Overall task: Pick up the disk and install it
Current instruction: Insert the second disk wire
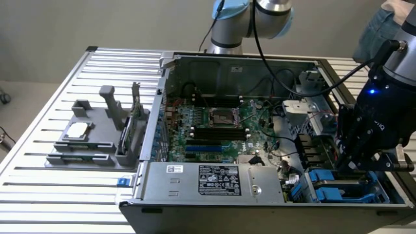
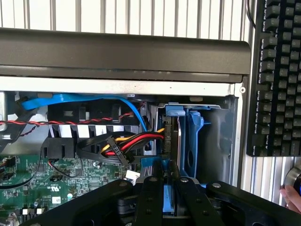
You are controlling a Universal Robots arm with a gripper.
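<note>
gripper (image 2: pixel 162 197) closed on disk (image 2: pixel 164 200) edge, I hold it upright in the case's (image 1: pixel 260 207) drive bay | risk: I judge cables (image 2: pixel 136 141) beside could snag, or tilt jams carrier

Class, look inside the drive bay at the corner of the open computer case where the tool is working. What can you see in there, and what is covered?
Inside the drive bay stands the blue-framed disk, on edge, with coloured cables running to it. The tool covers the disk's near end, so its seating is hidden.
</note>
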